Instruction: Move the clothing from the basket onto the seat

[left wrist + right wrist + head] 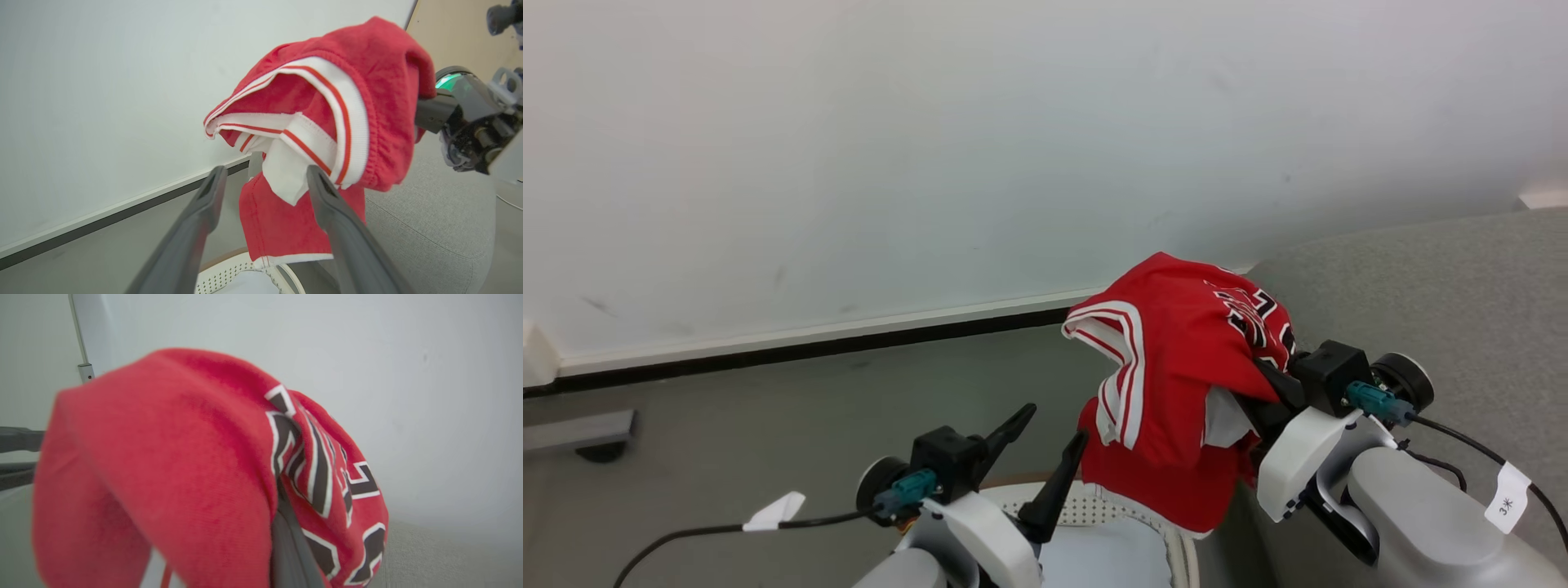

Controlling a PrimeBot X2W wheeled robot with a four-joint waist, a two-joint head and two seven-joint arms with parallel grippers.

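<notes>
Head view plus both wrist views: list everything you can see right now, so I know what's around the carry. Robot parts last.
jersey: one, red with white-and-red trim and black-and-white lettering; hanging from the right pincer, above the basket and beside the seat.
basket: one, cream, perforated; bottom centre of the head view, under the jersey's hem.
seat: one, light grey fabric; right side.
wall: one, white; behind everything.
skirting: one, white over black; at the wall's foot.
floor: grey; left of the basket.
left pincer: one, dark; open and empty, by the basket's left side.
right pincer: one, dark; closed on the jersey, fingers mostly buried in cloth.
</notes>
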